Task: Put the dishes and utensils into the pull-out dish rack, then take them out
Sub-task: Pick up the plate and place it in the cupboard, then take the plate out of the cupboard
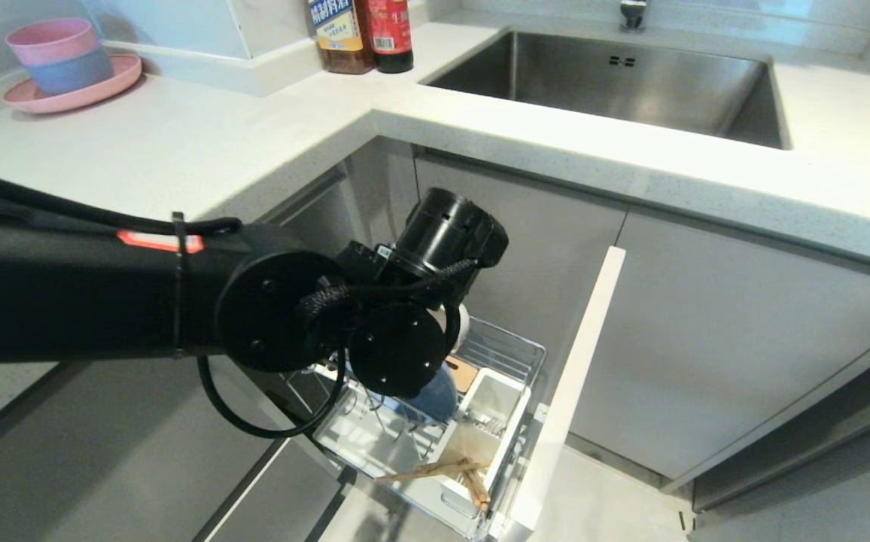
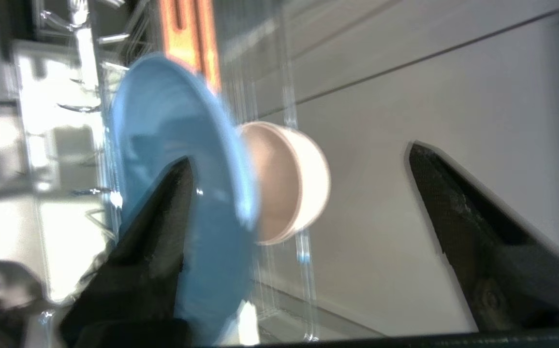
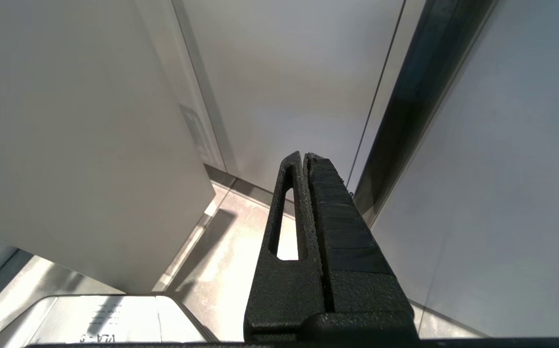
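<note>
The pull-out dish rack [image 1: 514, 348] stands drawn out under the counter, its door front on the right, narrow white edge toward me. A pale blue plate [image 2: 163, 125] stands on edge in the prongs, and a cream bowl [image 2: 289, 188] sits on its side just behind it. My left gripper [image 2: 299, 152] hangs open over them; one finger [image 2: 163, 227] is in front of the plate's face and nothing is gripped. In the head view my left wrist hides those fingers and most of the plate [image 1: 435, 399]. Wooden chopsticks [image 1: 435, 470] lie across the rack's front end. My right gripper [image 3: 303, 154] is shut and parked by the cabinet fronts.
A white cutlery holder [image 1: 491, 399] and a wooden block [image 1: 463, 373] sit in the rack beside the plate. On the counter are a pink plate with stacked bowls [image 1: 66, 64], two bottles [image 1: 363, 34] and the sink [image 1: 615, 83]. The counter edge overhangs the rack.
</note>
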Controlling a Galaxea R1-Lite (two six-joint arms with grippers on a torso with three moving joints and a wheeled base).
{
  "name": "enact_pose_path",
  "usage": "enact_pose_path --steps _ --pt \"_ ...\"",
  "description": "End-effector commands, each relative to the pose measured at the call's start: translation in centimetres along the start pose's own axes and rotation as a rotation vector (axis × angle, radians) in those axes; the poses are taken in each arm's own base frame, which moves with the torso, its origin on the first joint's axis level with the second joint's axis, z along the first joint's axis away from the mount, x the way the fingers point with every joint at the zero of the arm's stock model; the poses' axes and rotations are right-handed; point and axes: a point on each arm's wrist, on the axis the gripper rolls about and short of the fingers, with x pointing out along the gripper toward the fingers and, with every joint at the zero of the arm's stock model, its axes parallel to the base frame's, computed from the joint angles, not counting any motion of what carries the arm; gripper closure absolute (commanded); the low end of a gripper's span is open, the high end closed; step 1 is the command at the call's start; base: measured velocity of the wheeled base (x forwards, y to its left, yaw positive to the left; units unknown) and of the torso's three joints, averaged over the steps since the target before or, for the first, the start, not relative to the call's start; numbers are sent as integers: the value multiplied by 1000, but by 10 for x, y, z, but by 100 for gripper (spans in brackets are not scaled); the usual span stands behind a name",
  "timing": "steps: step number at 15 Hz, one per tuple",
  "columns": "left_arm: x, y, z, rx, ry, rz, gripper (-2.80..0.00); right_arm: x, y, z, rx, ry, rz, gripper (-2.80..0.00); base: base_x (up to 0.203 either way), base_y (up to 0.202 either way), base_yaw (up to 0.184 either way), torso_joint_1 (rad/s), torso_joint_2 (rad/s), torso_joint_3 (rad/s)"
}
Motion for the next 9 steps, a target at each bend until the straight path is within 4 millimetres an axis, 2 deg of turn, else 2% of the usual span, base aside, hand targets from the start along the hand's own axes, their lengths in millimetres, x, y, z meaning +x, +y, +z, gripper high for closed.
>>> enact_pose_path --steps 1,6,9 --pt "-17 -10 26 -67 5 -39 0 0 0 0 0 2 0 0 0 0 0 0 0 0" --pt "-49 -27 70 -86 29 -101 0 0 0 0 0 2 0 0 0 0 0 0 0 0" --pt "-72 -49 119 -65 4 -183 0 0 0 0 0 2 0 0 0 0 0 0 0 0"
